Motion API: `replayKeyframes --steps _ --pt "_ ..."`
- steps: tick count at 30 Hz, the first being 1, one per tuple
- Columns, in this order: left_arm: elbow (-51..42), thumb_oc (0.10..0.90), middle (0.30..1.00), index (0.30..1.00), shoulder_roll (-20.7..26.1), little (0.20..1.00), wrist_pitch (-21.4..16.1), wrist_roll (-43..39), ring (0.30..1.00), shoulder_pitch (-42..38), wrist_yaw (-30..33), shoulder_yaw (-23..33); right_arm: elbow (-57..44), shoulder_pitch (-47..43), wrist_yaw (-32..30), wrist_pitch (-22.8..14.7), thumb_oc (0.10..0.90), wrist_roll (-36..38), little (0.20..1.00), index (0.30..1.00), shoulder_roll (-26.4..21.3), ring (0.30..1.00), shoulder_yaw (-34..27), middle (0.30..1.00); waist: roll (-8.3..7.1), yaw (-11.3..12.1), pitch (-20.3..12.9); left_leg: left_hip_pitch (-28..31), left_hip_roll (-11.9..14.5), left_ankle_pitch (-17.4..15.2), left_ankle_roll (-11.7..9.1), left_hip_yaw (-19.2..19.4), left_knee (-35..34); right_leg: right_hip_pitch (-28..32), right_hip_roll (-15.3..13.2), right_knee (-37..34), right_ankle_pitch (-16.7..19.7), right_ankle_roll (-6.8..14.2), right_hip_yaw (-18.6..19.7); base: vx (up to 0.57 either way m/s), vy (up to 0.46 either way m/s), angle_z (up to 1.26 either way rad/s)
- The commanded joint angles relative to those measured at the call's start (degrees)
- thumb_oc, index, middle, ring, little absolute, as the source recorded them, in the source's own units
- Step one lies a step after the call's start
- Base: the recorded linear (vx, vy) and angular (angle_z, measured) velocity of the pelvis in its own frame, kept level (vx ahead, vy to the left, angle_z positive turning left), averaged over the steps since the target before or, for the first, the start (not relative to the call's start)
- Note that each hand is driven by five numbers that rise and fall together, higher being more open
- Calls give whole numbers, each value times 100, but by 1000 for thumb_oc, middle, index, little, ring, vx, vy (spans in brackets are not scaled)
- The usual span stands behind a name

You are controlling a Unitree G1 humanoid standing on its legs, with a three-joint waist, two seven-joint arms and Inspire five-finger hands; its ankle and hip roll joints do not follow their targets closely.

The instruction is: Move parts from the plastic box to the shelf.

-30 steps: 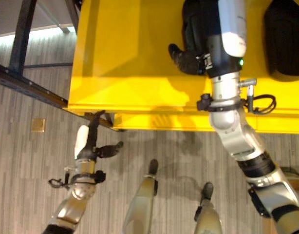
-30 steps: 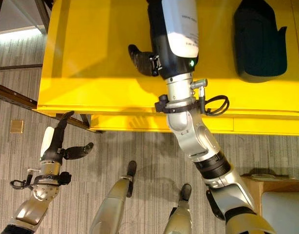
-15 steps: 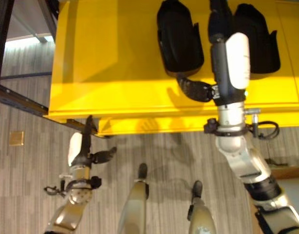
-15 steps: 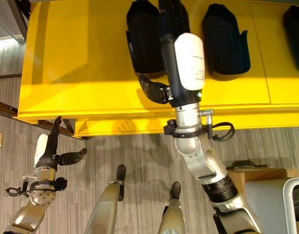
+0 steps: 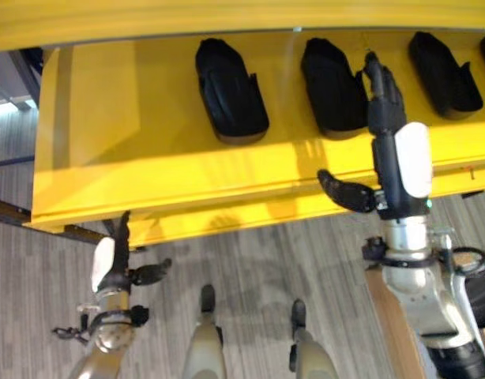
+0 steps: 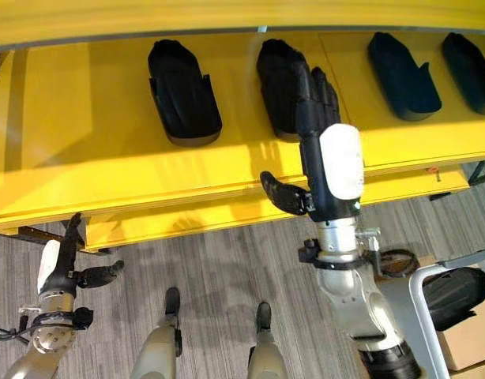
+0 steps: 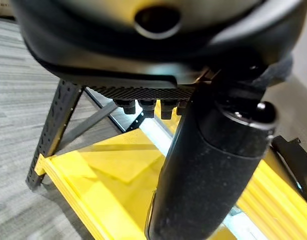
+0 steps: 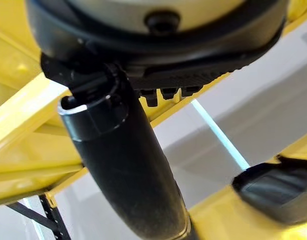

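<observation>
Several black moulded parts lie in a row on the yellow shelf (image 5: 108, 118): one at the left (image 5: 231, 91), one in the middle (image 5: 333, 87) and one at the right (image 5: 444, 63). My right hand (image 5: 383, 106) hangs over the shelf between the middle and right parts. Its fingers are straight, just overlapping the middle part's right edge, and its thumb (image 5: 345, 192) sticks out over the shelf's front lip. It holds nothing. One part (image 8: 278, 192) shows past the thumb in the right wrist view. My left hand (image 5: 116, 268) is low over the floor by the shelf's left corner, open and empty.
A black metal frame leg (image 7: 53, 125) carries the shelf's left end. At the lower right, a light bin (image 6: 432, 276) holds a black part (image 6: 452, 296), with a cardboard box (image 6: 464, 339) beside it. Grey plank floor (image 5: 250, 253) lies in front of the shelf.
The camera has tipped up, bringing more of the shelf and its row of parts into view. My right hand now stands off the part it was over. The left hand keeps its pose.
</observation>
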Motion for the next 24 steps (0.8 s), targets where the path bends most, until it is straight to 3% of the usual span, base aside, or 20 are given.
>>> replayKeyframes --steps 1,6,10,12,15,16,19,21,22,23,24 --pt "-354 900 1000 1000 -15 1000 -695 563 1000 -566 52 -146 -381 42 -78 -534 900 500 1000 1000 -157 1000 -211 1000 220 -323 -933 619 206 -65 243 259 -610 -107 434 378 -439 -247 41 6 -68 -5" --pt "-280 900 1000 1000 -72 1000 -712 549 1000 -548 40 -180 -332 385 -24 -607 900 724 1000 1000 -130 1000 -299 1000 290 -417 -948 761 381 56 155 362 -707 -202 654 820 -726 -344 155 -15 -78 -9" --pt "-193 900 1000 1000 -162 1000 -734 515 1000 -730 105 -317 -288 532 -145 -703 900 806 1000 1000 -199 1000 -361 1000 417 -508 -881 675 747 389 -25 339 -713 -491 1082 1611 -1219 -592 54 -123 -264 -23" --pt "-48 900 1000 1000 -294 1000 -707 475 1000 -893 106 -516 -335 731 -279 -795 900 779 1000 1000 -257 1000 -525 1000 478 -567 -786 598 981 626 -121 417 -713 -633 1255 2199 -1524 -795 -282 -138 -435 -20" --pt "-23 900 1000 1000 -364 1000 -705 481 1000 -996 30 -680 -359 884 -381 -762 900 631 1000 1000 -347 1000 -699 1000 519 -601 -720 552 1003 854 -149 611 -713 -518 1229 2199 -1580 -877 -547 -72 -310 78" --pt "-12 900 1000 1000 -398 1000 -727 475 1000 -1058 -25 -771 -337 936 -443 -718 900 584 1000 1000 -333 1000 -759 1000 492 -621 -698 572 823 790 -74 657 -656 -392 1155 2072 -1534 -871 -606 -62 -240 69" --pt "-52 900 1000 1000 -390 1000 -774 518 1000 -967 -28 -740 -315 859 -429 -722 900 565 1000 1000 -294 1000 -646 1000 462 -477 -732 544 -85 311 174 -134 -464 -111 1228 1212 -1088 -814 -299 -39 -130 27" --pt "-140 900 1000 1000 -390 1000 -776 538 1000 -819 -33 -652 -254 686 -357 -737 900 595 1000 1000 -272 1000 -454 1000 459 -385 -809 574 -709 -88 389 -451 -320 -7 1344 783 -782 -763 -92 13 -82 -44" --pt "-222 900 1000 1000 -402 1000 -788 552 1000 -641 -40 -560 -193 560 -255 -749 900 634 1000 1000 -251 1000 -275 1000 476 -298 -898 627 -1105 -319 598 -755 -230 51 1469 526 -618 -755 176 52 -38 -47" --pt "-223 900 1000 1000 -403 1000 -788 552 1000 -639 -41 -559 -192 559 -256 -749 900 634 1000 1000 -251 1000 -273 1000 475 -295 -899 629 -1104 -326 599 -751 -227 55 1470 521 -618 -755 180 42 -21 -155" --pt "-266 900 1000 1000 -439 1000 -793 539 1000 -557 -7 -514 -110 416 -184 -736 900 640 1000 1000 -244 1000 -113 1000 469 -200 -915 599 -1421 -403 703 -1136 -65 47 1557 462 -517 -765 433 52 0 -136"
